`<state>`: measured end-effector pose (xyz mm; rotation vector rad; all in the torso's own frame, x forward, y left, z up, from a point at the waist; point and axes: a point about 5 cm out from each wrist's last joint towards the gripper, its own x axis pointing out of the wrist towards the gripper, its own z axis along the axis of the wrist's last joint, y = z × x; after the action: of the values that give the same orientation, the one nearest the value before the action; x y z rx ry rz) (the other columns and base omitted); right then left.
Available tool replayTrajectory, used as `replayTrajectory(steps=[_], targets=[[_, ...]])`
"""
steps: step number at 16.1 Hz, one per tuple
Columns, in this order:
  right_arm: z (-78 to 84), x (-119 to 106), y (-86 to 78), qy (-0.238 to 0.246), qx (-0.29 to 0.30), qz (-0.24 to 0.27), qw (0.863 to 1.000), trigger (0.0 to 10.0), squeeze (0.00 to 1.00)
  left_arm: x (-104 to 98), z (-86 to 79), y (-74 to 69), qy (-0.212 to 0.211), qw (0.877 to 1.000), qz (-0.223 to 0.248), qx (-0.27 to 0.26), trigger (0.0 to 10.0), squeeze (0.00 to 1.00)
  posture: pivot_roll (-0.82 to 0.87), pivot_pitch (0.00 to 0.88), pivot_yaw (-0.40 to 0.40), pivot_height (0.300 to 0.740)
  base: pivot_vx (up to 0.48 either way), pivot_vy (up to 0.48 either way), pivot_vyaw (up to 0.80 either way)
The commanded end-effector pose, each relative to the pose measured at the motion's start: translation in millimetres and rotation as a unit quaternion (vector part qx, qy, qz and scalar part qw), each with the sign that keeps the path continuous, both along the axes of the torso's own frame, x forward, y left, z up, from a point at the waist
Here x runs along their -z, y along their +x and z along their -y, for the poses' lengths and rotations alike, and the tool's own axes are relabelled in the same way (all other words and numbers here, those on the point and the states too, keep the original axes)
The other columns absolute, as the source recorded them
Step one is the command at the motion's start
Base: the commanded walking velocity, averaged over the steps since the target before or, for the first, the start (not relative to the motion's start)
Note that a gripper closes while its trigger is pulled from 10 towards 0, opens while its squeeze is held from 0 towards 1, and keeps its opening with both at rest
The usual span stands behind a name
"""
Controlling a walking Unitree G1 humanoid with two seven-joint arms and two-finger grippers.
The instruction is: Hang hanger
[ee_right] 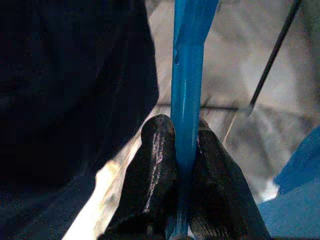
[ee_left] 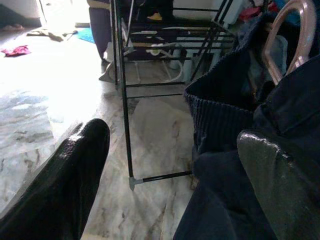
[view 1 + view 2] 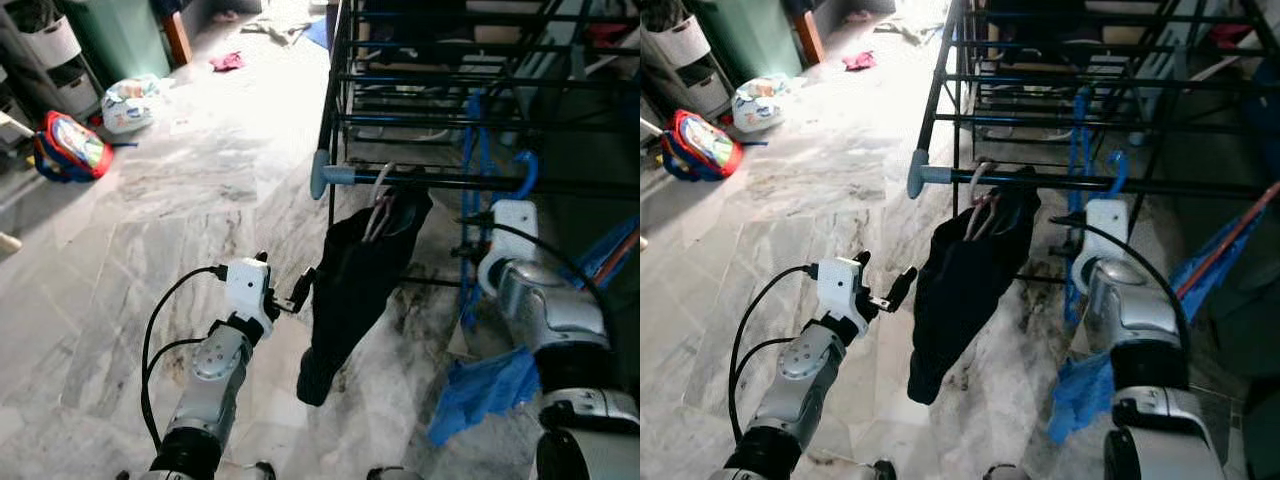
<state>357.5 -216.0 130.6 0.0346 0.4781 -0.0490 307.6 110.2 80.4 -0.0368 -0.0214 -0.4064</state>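
Note:
A blue hanger [image 3: 526, 172] has its hook over the front rail [image 3: 450, 180] of a black drying rack [image 3: 345, 95]. My right gripper [image 1: 184, 147] is shut on the hanger's blue bar [image 1: 186, 95]. A blue cloth [image 3: 485, 390] hangs below my right arm. To the left on the same rail, a dark garment [image 3: 350, 290] hangs from a pale pink hanger [image 3: 380, 205]. My left gripper [image 3: 300, 290] stands open beside that garment at mid height. In the left wrist view one finger [image 2: 280, 190] lies against the dark cloth.
Marble floor stretches to the left of the rack. A red and blue backpack [image 3: 70, 145], a plastic bag [image 3: 130, 105], a green bin [image 3: 120, 35] and white drawers [image 3: 50, 45] stand at the far left. A pink cloth [image 3: 228, 62] lies on the floor farther back.

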Motion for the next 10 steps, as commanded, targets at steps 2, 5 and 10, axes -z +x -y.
replayTrajectory(steps=[2,5,10], targets=[[-1.0,5,3.6,0.01,-0.003,-0.009,1.0,10.0,0.0,4,-1.8,-0.4,0.01,1.0,-0.008,-0.003,10.0,0.0,-0.08,0.17,0.04,0.74,0.0,0.0,0.0],[-0.7,15,5.0,0.014,-0.002,-0.027,1.0,10.0,0.0,4,-1.4,-0.5,0.011,1.0,-0.01,-0.003,10.0,0.0,-0.08,0.172,0.04,0.74,0.0,0.0,0.0],[1.3,29,1.9,0.032,0.009,-0.043,0.999,10.0,1.0,4,-1.9,0.2,0.013,1.0,-0.012,-0.004,10.0,0.0,-0.07,0.17,0.042,0.74,0.0,0.0,0.0]])
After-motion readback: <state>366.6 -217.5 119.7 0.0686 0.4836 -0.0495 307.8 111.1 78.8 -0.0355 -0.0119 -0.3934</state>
